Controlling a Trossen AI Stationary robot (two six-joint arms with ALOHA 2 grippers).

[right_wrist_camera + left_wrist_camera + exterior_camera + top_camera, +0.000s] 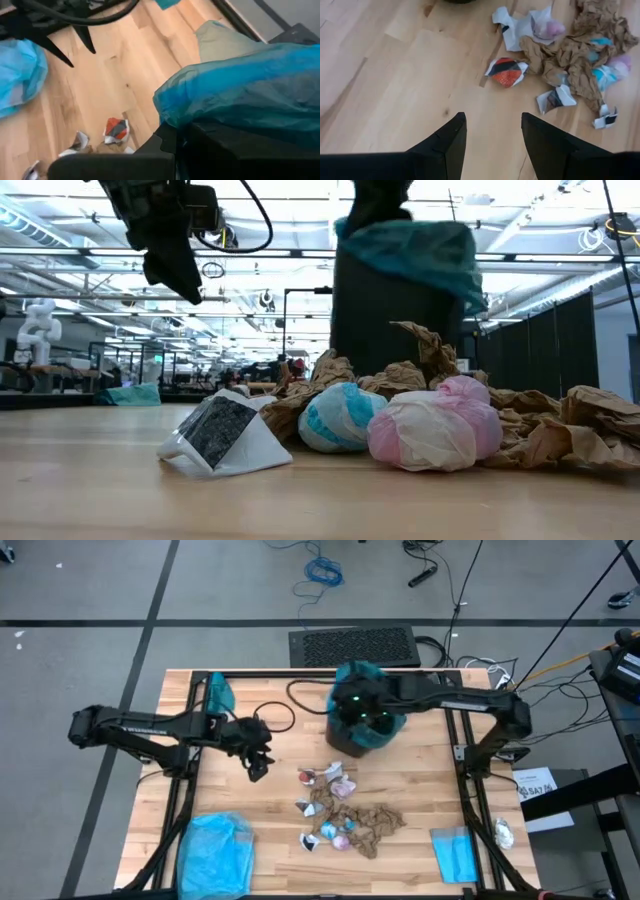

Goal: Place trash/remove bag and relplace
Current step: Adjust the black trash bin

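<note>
Hovering over bare table beside the trash (345, 812), left gripper (259, 766) open; right gripper (360, 718) closed above the bag (362, 675).

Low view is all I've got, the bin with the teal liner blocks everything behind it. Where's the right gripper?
Observer: The right gripper is over the black bin, shut on the rim of the bag.
Operator: And the dark gripper hanging at my upper left?
Observer: That is the left gripper, open, empty, above bare table left of the trash.
Operator: Any other bags around?
Observer: A sky-blue bag lies at the table's near left corner.
</note>
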